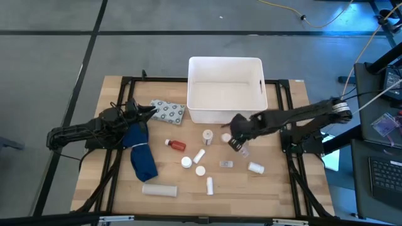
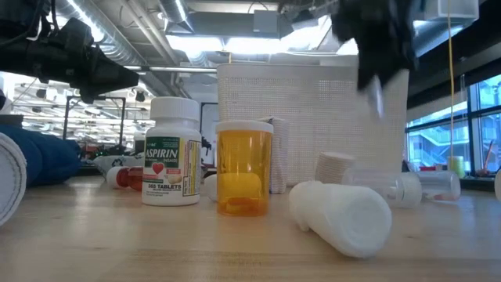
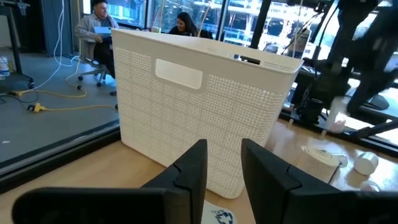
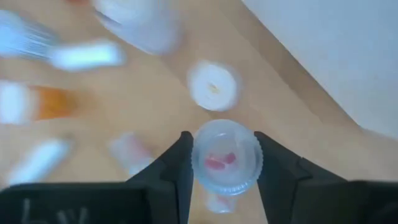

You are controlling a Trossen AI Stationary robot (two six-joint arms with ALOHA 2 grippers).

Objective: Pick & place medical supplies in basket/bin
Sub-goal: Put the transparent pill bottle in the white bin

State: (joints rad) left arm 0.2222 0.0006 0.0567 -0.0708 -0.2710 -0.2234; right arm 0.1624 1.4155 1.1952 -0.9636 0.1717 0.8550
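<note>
Right now my right hand (image 4: 222, 163) grips a small clear vial (image 4: 225, 155) with a ribbed rim and something red inside, one dark finger pressed on each side of it. Judging by the low view, the vial is off the desk, since the hand hangs high in front of the white basket (image 1: 225, 88). To do this step well, I would keep the squeeze steady, carry the vial up above the basket's near wall before moving across, and let go only when it sits well inside the rim; the vial is smooth and round, so I expect it could slip or twist if I rush the swing.

My right arm reaches in from its side of the desk, stretched low and long, wrist bent so the fingers point down. The basket lies just beyond the hand. Beneath and beside the hand, the other supplies are scattered on the desk (image 1: 119, 188): a white round cap (image 4: 213, 87) just ahead of the vial, a white bottle (image 1: 255, 167) and a small packet (image 1: 226, 164) on the nearer side.

My left hand (image 3: 222, 163) waits by the basket's other end, over a soft packet printed with dark rings, fingers slightly apart and holding nothing I can see.
</note>
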